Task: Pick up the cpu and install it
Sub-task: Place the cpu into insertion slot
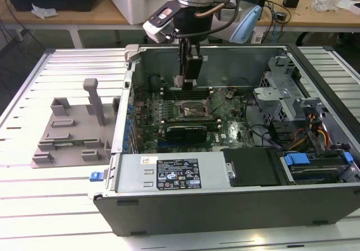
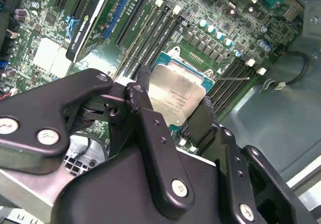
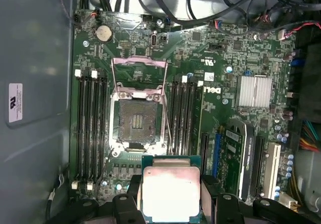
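The cpu [image 3: 170, 191] is a flat square chip with a silvery top and a green rim, and my gripper [image 3: 170, 195] is shut on its two opposite edges. In the second wrist view the cpu [image 2: 176, 94] sits between the black fingers [image 2: 142, 91] of the gripper [image 2: 175, 102]. In the exterior view the gripper [image 1: 188, 84] hangs inside the open computer case [image 1: 236, 206] with the cpu [image 1: 185, 83] at its tip, a little above the motherboard's socket [image 1: 194, 110]. The socket [image 3: 136, 121] lies open with its metal frame [image 3: 138, 67] flipped up.
Memory slots [image 3: 90, 128] flank the socket on both sides. A graphics card [image 1: 185, 131], a drive cage [image 1: 281, 88] and cables [image 1: 315, 133] fill the case around the green motherboard [image 3: 225, 58]. A grey plastic tray [image 1: 73, 130] with upright posts stands on the table at the exterior view's left.
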`<state>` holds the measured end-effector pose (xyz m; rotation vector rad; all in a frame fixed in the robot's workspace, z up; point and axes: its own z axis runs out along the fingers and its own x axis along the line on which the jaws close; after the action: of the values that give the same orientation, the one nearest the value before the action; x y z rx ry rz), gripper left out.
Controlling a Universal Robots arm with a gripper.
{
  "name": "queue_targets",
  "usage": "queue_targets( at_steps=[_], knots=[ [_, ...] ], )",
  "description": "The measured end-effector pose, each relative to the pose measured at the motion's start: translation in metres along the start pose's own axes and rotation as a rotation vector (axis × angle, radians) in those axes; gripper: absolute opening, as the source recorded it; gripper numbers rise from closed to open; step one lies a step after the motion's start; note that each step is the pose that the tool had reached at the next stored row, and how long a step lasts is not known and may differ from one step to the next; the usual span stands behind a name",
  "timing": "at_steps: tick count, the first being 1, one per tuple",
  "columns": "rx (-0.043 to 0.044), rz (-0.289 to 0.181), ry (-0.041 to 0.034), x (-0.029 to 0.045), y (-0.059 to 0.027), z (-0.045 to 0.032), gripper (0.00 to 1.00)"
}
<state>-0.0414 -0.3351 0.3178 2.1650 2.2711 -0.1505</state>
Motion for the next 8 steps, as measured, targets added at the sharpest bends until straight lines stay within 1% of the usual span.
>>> queue_targets(
  at_steps=[5,6,8],
  knots=[
    [0.0037,0.056,0.0033,0.0,0.0,0.0001,0.55],
    [0.0049,0.074,0.0046,0.0,0.0,0.0001,0.55],
    [0.0053,0.079,0.0049,0.0,0.0003,0.0001,0.55]
  ],
)
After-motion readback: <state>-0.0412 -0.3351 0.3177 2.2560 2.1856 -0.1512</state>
